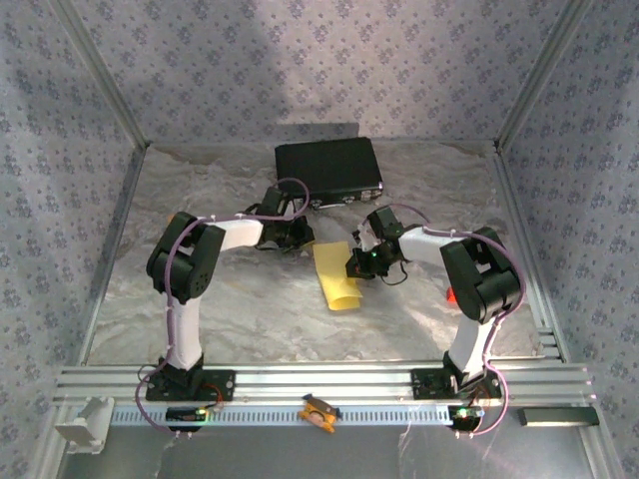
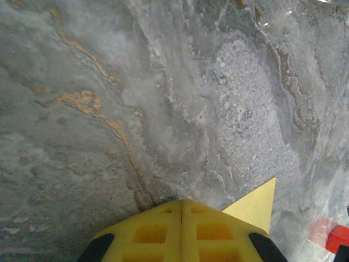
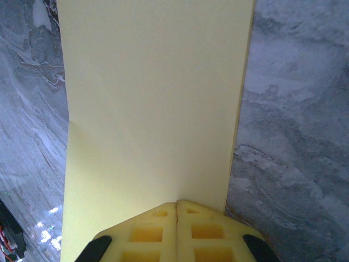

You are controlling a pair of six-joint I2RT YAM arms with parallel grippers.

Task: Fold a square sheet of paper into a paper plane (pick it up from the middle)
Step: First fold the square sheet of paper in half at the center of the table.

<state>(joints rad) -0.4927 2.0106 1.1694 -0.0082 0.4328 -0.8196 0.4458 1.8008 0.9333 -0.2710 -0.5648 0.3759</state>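
Your square sheet of paper [image 1: 335, 277] lies mid-frame in the overhead view. It reads as a long narrow strip now, not a square, so I judge one fold is in. Its lower end curls up off the tabletop [image 1: 230, 309].

From the right wrist, the paper [image 3: 158, 98] runs flat up the frame with a faint kink on its left edge. Your right pincer [image 3: 177, 203] has its jaws closed tight, tips meeting over the strip's near end. I can't tell whether they nip a layer or just press down.

Your left pincer [image 2: 181, 202] is closed too. A sharp corner of paper [image 2: 255, 204] pokes out at the lower right of that view, and I can't tell if it touches the tips or sits just beside them.

Here's the danger. Overhead, the left pincer [image 1: 300, 239] and right pincer [image 1: 356, 261] both crowd the strip's upper half, so the curled lower end is free.

- **Skewed crease:** drag either tip sideways and the whole strip may slide and twist.
- **Tear or buckle:** if both arms do have paper and move apart, this thin sheet could rip or crumple between them.
- **Fold reopening:** the curl may spring it open once the pressure lifts.
- **Collision:** the black case [image 1: 328, 170] sits just above in frame, so a push that way could run the paper into it.
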